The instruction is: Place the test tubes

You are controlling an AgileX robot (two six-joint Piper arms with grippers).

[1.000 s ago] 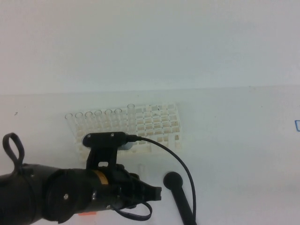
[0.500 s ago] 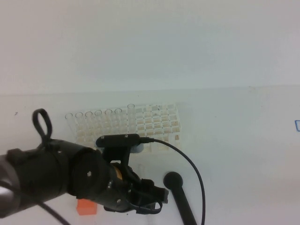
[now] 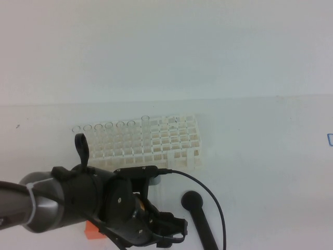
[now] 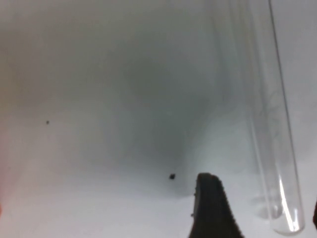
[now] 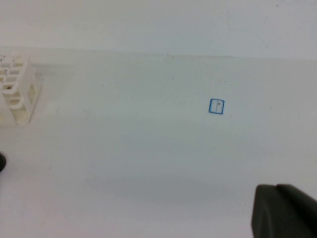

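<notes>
Straddling tube: left end effector; right cropped, apart.

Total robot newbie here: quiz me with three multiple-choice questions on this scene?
1. Standing tubes sit in the rack's: A far row B near row C middle
2. Rack colour: A blue B white C black
3. Left gripper: A open B shut on the rack C unseen
Answers: A, they line its far edge; B, plainly white; A, fingers apart around a lying tube. Right gripper: over table near a blue square.
</notes>
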